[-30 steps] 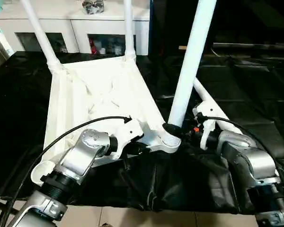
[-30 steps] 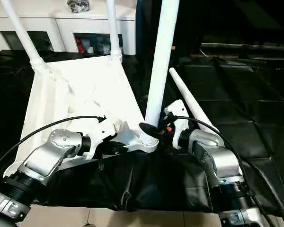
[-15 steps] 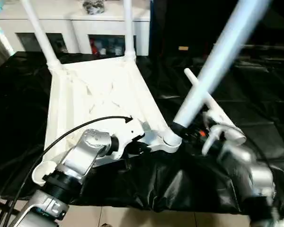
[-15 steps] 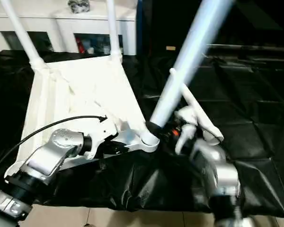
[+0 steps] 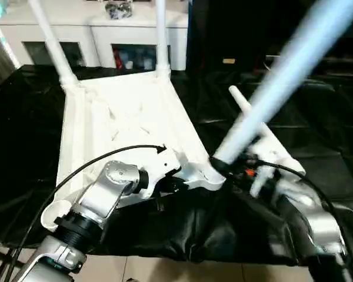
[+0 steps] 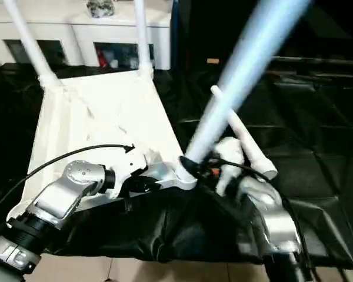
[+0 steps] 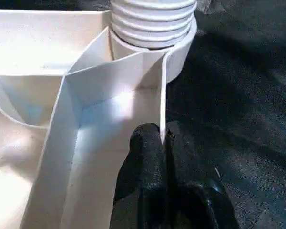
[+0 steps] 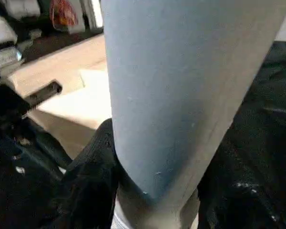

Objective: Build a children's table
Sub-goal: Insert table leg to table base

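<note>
The left arm point(image 5: 100, 200) comes in from the lower left corner and reaches right along the near edge of the white panel point(image 5: 123, 117). The panel lies ribbed side up on the black-covered tabletop point(image 5: 23, 129), across the left half and centre of the head views. At the panel's lower left corner an open round socket point(image 5: 53, 214) holds nothing.

The left tool point(image 7: 163, 136) is closed. In the left wrist view its two black fingers point(image 7: 148, 152) pinch the panel's thin rim wall from both sides, just beside the near right corner socket point(image 5: 209, 175).

In the upper left, a far-left leg point(image 5: 50, 44) rises from the panel's far left corner and leans slightly left. A far-right leg point(image 5: 160, 35) stands upright at the far right corner, top centre. Behind them is a white cabinet point(image 5: 94, 35).

Right of centre, a tilted leg point(image 5: 270, 100) slants from the near right socket up toward the upper right corner, blurred. Its ribbed end point(image 7: 152, 24) sits in the socket's ring.

The right tool point(image 8: 157, 191) grips this leg low down, with a black finger on each side of the tube. The right arm point(image 5: 312, 217) runs down to the lower right corner.

Behind the tilted leg, a loose leg point(image 6: 256, 155) lies on the tabletop, angled from centre toward the right.
</note>
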Robot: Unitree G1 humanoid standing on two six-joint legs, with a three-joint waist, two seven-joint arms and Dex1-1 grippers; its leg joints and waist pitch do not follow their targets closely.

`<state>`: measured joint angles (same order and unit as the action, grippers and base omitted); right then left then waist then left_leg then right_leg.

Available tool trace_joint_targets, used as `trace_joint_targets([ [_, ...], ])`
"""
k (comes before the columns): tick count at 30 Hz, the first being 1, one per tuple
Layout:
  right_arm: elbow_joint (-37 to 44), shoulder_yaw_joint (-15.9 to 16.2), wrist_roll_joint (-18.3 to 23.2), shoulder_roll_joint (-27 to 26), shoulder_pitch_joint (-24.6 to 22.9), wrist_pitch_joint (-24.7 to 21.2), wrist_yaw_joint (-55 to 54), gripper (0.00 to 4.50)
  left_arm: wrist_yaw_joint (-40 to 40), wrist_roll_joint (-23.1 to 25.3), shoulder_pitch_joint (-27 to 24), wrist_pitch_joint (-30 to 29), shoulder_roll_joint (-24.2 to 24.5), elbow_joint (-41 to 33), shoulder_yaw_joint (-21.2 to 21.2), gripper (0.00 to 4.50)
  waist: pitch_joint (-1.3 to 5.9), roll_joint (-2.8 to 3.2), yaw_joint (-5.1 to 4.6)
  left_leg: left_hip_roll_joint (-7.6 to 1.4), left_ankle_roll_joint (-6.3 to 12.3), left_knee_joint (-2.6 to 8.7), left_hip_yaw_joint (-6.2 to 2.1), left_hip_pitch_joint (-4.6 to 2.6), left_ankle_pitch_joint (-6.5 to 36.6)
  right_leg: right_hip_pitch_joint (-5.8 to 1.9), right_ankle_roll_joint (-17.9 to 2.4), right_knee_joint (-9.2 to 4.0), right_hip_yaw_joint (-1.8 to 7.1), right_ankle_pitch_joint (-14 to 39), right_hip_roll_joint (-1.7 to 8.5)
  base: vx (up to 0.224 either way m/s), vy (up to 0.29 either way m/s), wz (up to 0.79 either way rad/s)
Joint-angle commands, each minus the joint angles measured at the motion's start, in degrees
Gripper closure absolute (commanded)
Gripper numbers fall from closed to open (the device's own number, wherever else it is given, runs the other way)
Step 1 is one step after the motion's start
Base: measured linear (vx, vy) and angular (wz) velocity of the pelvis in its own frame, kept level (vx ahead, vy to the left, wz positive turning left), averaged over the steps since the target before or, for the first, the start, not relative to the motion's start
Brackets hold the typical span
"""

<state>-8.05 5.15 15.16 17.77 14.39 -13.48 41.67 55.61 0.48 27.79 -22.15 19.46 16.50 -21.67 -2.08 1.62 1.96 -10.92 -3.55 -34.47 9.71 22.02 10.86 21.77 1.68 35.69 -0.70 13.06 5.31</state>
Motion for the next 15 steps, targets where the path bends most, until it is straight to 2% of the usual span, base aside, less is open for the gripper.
trace_joint_targets([
  [1, -3.73, 3.52, -3.19, 0.69, -0.07, -3.28, 0.47, 2.62, -0.49, 0.78, 0.93, 0.08, -0.04, 0.24, -0.8, 4.5, 2.87, -0.29, 0.11, -1.25, 1.36, 4.5, -0.06, -0.9, 10.3, -2.04, -13.9, -4.24, 0.81, 3.25, 1.49, 0.0, 0.0, 0.0],
  [2, -4.23, 4.04, -3.33, 0.86, 0.56, -3.46, 1.21, 2.62, -0.42, 0.83, 0.91, 0.09, 0.01, 0.08, -0.9, 4.5, 2.83, -0.75, 0.02, -1.29, 1.37, 4.58, -0.06, -0.84, 10.9, -2.02, -13.74, -4.33, 0.83, 4.61, 1.53, 0.0, 0.0, 0.0],
  [4, -6.1, 5.5, -3.69, 1.7, 2.31, -3.87, 3.57, 2.62, -0.22, 1.0, 0.87, 0.24, 0.11, -0.33, -1.23, 4.5, 2.8, -1.02, -0.1, -1.33, 1.26, 4.63, -0.05, -0.86, 11.84, -1.88, -13.48, -4.48, 0.85, 6.59, 1.58, 0.0, 0.0, 0.0],
  [6, -7.8, 6.32, -3.75, 2.29, 3.31, -3.64, 6.21, 2.62, 0.09, 1.19, 0.91, 0.52, 0.22, -0.48, -1.5, 4.5, 2.78, -0.82, -0.09, -1.44, 1.11, 4.63, -0.04, -0.95, 12.15, -1.67, -13.49, -4.55, 0.91, 6.75, 1.62, 0.0, 0.0, 0.0],
  [8, -8.3, 6.52, -3.76, 2.43, 3.58, -3.61, 6.98, 2.62, 0.2, 1.27, 0.89, 0.61, 0.27, -0.57, -1.57, 4.5, 2.93, -1.1, -0.11, -1.42, 1.31, 4.56, -0.04, -0.85, 11.32, -1.81, -13.63, -4.37, 0.91, 4.46, 1.51, 0.0, 0.0, 0.0],
  [9, -9.92, 6.99, -4.14, 2.89, 4.03, -2.7, 8.62, 2.62, 0.58, 1.39, 0.97, 1.15, 0.37, -0.62, -1.81, 4.5, 3.08, -1.06, -0.08, -1.39, 1.58, 4.47, -0.08, -0.8, 10.43, -1.91, -13.94, -4.18, 0.85, 2.82, 1.56, 0.0, 0.0, 0.0],
  [10, -10.64, 7.23, -4.37, 3.16, 4.17, -2.22, 9.36, 2.62, 0.77, 1.42, 0.98, 1.43, 0.42, -0.75, -1.92, 4.5, 3.12, -1.32, 0.01, -1.4, 2.03, 4.39, -0.04, -0.75, 9.78, -1.96, -14.24, -4.01, 0.82, 1.43, 1.57, 0.0, 0.0, 0.0],
  [12, -11.36, 7.52, -4.61, 3.46, 4.34, -1.7, 10.05, 2.62, 0.95, 1.44, 0.99, 1.71, 0.48, -0.88, -2.03, 4.5, 3.15, -1.19, 0.06, -1.42, 2.35, 4.38, -0.03, -0.81, 8.96, -1.94, -14.42, -3.96, 0.82, -0.23, 1.53, 0.0, 0.0, 0.0],
  [13, -13.59, 8.12, -4.79, 4.13, 4.76, 0.15, 12.79, 2.62, 2.42, 0.81, 0.92, 3.91, 0.45, -1.48, -2.2, 4.5, 3.22, -1.15, 0.08, -1.43, 2.36, 4.4, -0.09, -0.84, 9.36, -1.97, -14.69, -3.91, 0.72, -0.59, 1.52, 0.0, 0.0, 0.0],
  [15, -14.28, 8.33, -4.83, 4.35, 4.91, 0.85, 13.88, 2.62, 3.2, 0.41, 0.85, 4.89, 0.44, -1.78, -2.24, 4.5, 3.26, -1.32, 0.09, -1.5, 2.54, 4.37, -0.04, -0.9, 10.23, -1.99, -15.11, -3.98, 0.72, -0.48, 1.56, 0.0, 0.0, 0.0],
])
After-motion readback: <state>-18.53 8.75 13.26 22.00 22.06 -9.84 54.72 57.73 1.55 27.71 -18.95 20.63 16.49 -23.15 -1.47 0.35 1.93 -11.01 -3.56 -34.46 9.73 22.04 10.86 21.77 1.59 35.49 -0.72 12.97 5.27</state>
